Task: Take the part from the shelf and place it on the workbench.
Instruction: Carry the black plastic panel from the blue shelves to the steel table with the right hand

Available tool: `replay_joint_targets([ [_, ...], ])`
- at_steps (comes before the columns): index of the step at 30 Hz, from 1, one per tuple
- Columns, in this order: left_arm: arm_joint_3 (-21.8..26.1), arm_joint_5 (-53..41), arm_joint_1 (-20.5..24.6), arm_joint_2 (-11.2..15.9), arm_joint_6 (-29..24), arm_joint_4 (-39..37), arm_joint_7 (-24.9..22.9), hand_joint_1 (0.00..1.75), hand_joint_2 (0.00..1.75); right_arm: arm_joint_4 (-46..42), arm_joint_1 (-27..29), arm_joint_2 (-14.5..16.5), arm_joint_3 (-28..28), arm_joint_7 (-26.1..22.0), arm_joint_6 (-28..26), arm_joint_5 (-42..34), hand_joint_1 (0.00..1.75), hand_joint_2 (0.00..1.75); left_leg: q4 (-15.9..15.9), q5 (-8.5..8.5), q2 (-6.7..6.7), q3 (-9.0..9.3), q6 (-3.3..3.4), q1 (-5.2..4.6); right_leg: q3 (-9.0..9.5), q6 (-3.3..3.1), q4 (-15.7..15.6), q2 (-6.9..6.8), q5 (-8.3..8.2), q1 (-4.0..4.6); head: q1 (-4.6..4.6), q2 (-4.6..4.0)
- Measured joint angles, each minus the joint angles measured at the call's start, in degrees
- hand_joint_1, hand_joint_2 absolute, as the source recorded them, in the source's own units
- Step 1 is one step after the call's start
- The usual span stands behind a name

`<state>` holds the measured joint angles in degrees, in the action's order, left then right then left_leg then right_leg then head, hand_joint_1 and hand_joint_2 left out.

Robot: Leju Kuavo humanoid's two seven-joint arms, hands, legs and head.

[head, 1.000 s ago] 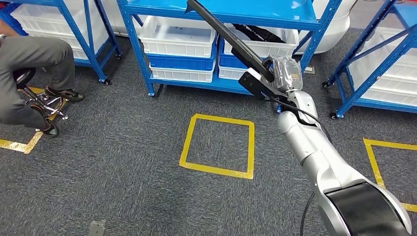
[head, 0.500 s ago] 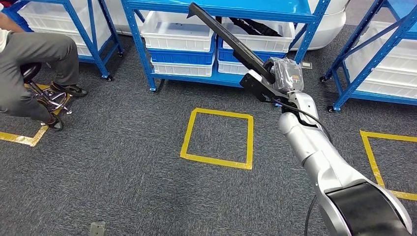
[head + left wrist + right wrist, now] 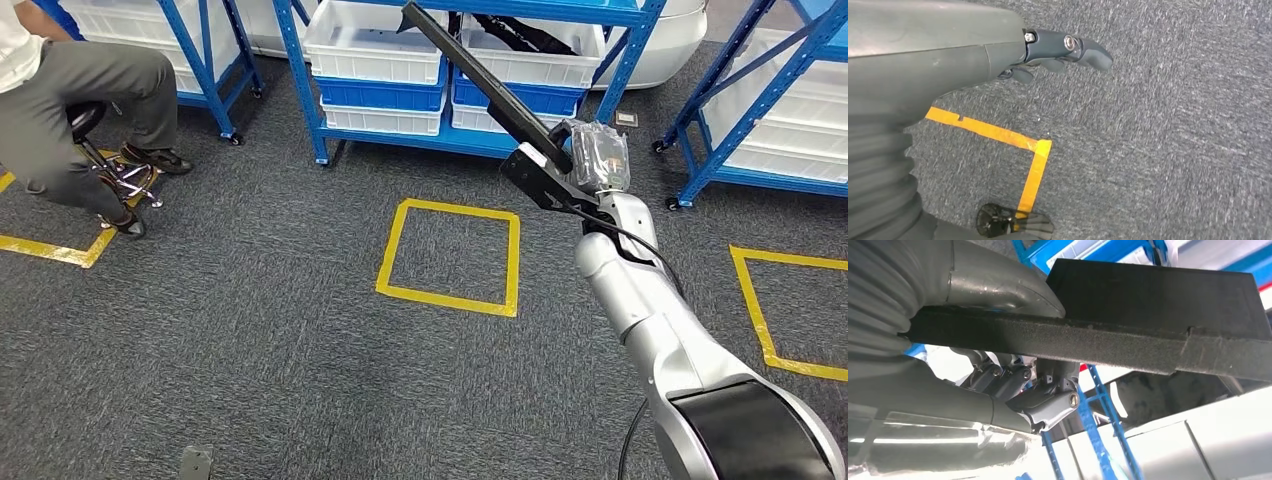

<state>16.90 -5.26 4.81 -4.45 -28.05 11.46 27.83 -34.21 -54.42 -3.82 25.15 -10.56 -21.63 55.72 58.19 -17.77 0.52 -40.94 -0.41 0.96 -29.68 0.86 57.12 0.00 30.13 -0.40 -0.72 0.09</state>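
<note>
Long black part [image 3: 500, 95], flat bar widening to a plate at its near end, held off the floor in the right hand [image 3: 592, 160]; it slants from the hand toward 11 o'clock, far tip up over the blue shelf [image 3: 470, 135]. Right wrist view: the part [image 3: 1128, 340] runs across the hand [image 3: 998, 365], thick thumb [image 3: 1003, 290] pressed on one face, darker fingers [image 3: 1048, 400] curled against the opposite face, so the grip is closed around the bar. Hand wrapped in clear plastic. Shelf carries white bins [image 3: 375, 45] stacked over blue bins [image 3: 385, 98]; one bin at 12 o'clock holds dark parts. Yellow tape square [image 3: 452, 257] on grey carpet [image 3: 250, 330], at 8 o'clock of the hand. Second tape outline [image 3: 770, 320] at 4 o'clock. Seated person [image 3: 70, 100] on a stool at far 9 o'clock. Left hand [image 3: 1013, 55] hangs over carpet near a yellow tape corner [image 3: 1038, 150], fingers [image 3: 1083, 50] loosely extended, holding nothing.
</note>
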Motion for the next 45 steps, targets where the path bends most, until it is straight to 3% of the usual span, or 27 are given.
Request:
replay_joint_targets([
  [1, 0.0, 0.0, 0.0, 0.1, 0.0, 0.0, 0.0, 0.0, 1.75, 0.0, 0.0, 0.0, 0.0, 0.0, 0.0, 0.0, 1.75, 1.75, 0.1, 0.0, -0.01, -0.15, -0.24, 0.2, 0.03, -0.5, 0.0, -0.03, -0.34, -0.28, -0.01, 0.0],
  [3, 0.0, -0.1, -0.1, 0.1, 0.0, 0.0, 0.0, 0.0, 1.75, 0.0, 0.1, 0.0, -0.1, 0.0, 0.0, 0.0, 1.75, 1.75, 2.2, -2.47, -0.08, -1.03, -0.59, 0.57, -0.02, -1.76, -0.1, -0.13, -1.18, -0.69, -0.08, 0.01],
  [4, 0.0, -0.1, -0.1, 0.2, 0.0, 0.0, -0.1, 0.0, 1.75, -0.1, 0.1, 0.0, -0.2, 0.0, 0.0, 0.0, 1.75, 1.75, 4.6, -4.76, -0.14, -1.81, -0.69, 0.68, -0.12, -2.28, -0.1, -0.18, -1.55, -0.71, -0.1, 0.01],
  [6, 0.0, -0.1, -0.2, 0.2, 0.0, 0.0, -0.1, 0.0, 1.75, -0.1, 0.1, 0.1, -0.2, 0.0, 0.1, 0.1, 1.75, 1.75, 12.4, -9.52, -0.25, -3.91, -1.06, 0.72, -0.83, -2.9, 0.0, -0.2, -2.21, -0.31, -0.18, 0.01],
  [8, 0.0, -0.1, -0.2, 0.2, 0.1, 0.0, -0.1, 0.0, 1.75, -0.1, 0.3, 0.1, -0.2, 0.0, 0.1, 0.2, 1.75, 1.75, 17.0, -11.02, -0.32, -4.34, -1.37, 0.74, -1.48, -2.99, 0.1, -0.16, -2.63, -0.01, -0.18, 0.0],
  [9, 0.0, -0.1, -0.2, 0.2, 0.1, 0.0, -0.1, 0.0, 1.75, -0.1, 0.4, 0.1, -0.2, 0.0, 0.1, 0.2, 1.75, 1.75, 15.9, -10.22, -0.32, -3.08, -1.37, 0.74, -1.69, -2.95, 0.3, -0.13, -2.71, 0.03, -0.16, 0.0],
  [11, 0.0, -0.1, -0.3, 0.2, 0.2, 0.0, -0.1, 0.0, 1.75, -0.1, 0.4, 0.0, -0.2, 0.0, 0.1, 0.2, 1.75, 1.75, 9.9, -8.05, -0.37, 1.12, -1.05, 0.73, -2.0, -2.89, 0.6, -0.07, -2.76, 0.1, -0.18, 0.0],
  [12, 0.0, -0.1, -0.2, 0.2, 0.2, 0.0, -0.1, 0.0, 1.75, -0.1, 0.3, 0.0, -0.2, 0.0, 0.1, 0.2, 1.75, 1.75, 6.6, -7.48, -0.44, 3.26, -0.76, 0.63, -2.26, -2.79, 0.8, -0.06, -2.75, 0.22, -0.15, 0.0],
  [14, 0.0, -0.1, -0.2, 0.3, 0.2, 0.0, -0.1, 0.0, 1.75, -0.1, 0.1, 0.0, -0.2, 0.0, 0.1, 0.2, 1.75, 1.75, 2.7, -7.45, -0.54, 5.43, -0.17, 0.26, -2.73, -2.3, 0.9, -0.08, -2.92, 0.42, -0.08, 0.0],
  [18, 0.0, -0.1, -0.2, 0.2, 0.2, 0.0, -0.2, 0.0, 1.75, -0.1, 0.1, -0.2, -0.2, 0.0, 0.1, 0.4, 1.75, 1.75, 1.4, -7.11, -0.44, 5.3, -0.07, -0.21, -3.4, -1.73, 1.0, -0.09, -3.25, 0.79, -0.16, 0.0],
  [29, 0.0, -0.1, -0.3, 0.2, 0.1, 0.0, -0.2, 0.0, 1.75, -0.1, 0.2, -0.2, -0.2, -0.1, 0.1, 0.7, 1.75, 1.75, 1.4, -6.55, -0.47, 4.93, 0.76, -0.75, -3.9, -0.77, 0.9, -0.12, -3.9, 0.65, -0.14, 0.01],
  [45, 0.0, -0.2, -0.2, 0.4, -0.1, 0.0, -0.2, 0.0, 1.75, -0.1, 0.9, 0.0, -0.7, -0.4, -0.2, 0.6, 1.75, 1.75, 1.4, -6.21, -0.45, 4.8, 0.7, -0.34, -4.13, -1.03, 0.9, -0.11, -4.24, 0.53, -0.15, 0.0],
])
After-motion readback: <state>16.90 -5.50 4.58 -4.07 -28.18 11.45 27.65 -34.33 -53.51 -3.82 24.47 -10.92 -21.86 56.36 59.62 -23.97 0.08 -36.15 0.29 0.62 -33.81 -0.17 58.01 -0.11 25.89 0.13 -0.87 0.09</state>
